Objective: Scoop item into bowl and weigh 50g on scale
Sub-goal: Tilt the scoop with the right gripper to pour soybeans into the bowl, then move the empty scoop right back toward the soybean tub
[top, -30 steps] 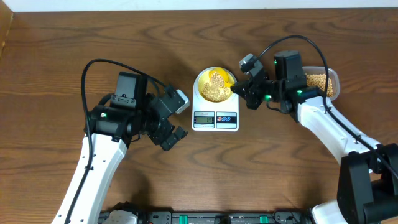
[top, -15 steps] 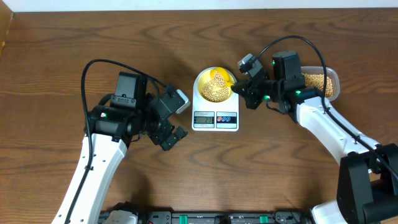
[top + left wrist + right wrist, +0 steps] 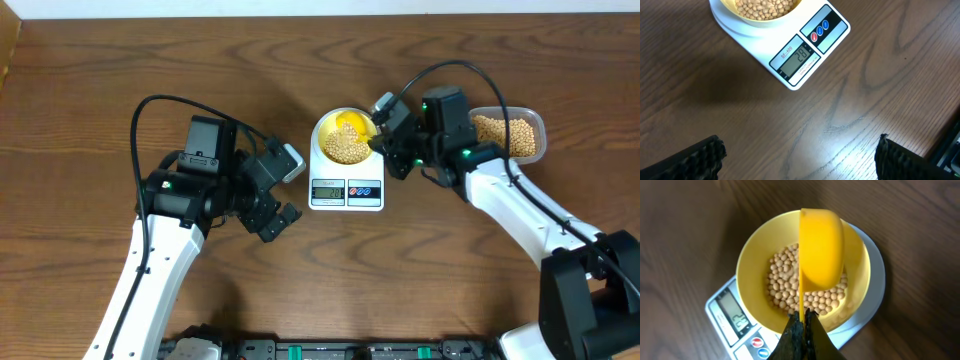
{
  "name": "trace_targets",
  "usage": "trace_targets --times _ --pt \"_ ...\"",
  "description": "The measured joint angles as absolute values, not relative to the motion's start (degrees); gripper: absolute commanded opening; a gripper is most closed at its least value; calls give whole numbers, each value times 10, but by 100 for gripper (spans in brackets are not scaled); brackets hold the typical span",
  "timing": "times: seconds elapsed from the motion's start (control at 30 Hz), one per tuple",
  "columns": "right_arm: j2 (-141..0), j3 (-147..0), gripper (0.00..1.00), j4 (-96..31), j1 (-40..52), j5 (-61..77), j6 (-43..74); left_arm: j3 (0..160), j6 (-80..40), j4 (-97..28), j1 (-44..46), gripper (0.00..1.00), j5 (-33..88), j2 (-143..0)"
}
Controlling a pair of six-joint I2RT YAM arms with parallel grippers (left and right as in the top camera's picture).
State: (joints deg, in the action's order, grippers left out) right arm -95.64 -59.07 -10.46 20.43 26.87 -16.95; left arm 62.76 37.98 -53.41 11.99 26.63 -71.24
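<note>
Round tan beans [image 3: 790, 287] contained in shallow pale-yellow bowl [image 3: 752, 265] on flat white scale [image 3: 805, 55], smooth yellow spoon [image 3: 821, 250] pinched edgewise by right gripper [image 3: 802, 325], shifted leftward since earlier, left gripper [image 3: 800, 156] fingers spread wide.

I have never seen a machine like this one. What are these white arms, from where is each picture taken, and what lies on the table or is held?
These are two robot arms at a wooden table. The wide picture comes from a camera fixed above; the other two come from a small camera on each wrist, looking down at the work. A white kitchen scale lies in the middle, with a pale yellow bowl of tan beans on it. A clear tub with more beans stands by the right arm. The right arm's fingers are shut on the handle of a yellow spoon, tipped over the bowl. The left arm's fingers are wide open and hold nothing.
</note>
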Motion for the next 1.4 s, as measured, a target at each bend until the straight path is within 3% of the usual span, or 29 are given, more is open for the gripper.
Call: trace_targets --times 1.03,1.4 --pt "-823 -591 1 -136 230 182 -197 628 380 -534 120 98 266 -712" --pt "-705 -591 1 -233 115 111 -171 628 380 -534 120 98 266 -712"
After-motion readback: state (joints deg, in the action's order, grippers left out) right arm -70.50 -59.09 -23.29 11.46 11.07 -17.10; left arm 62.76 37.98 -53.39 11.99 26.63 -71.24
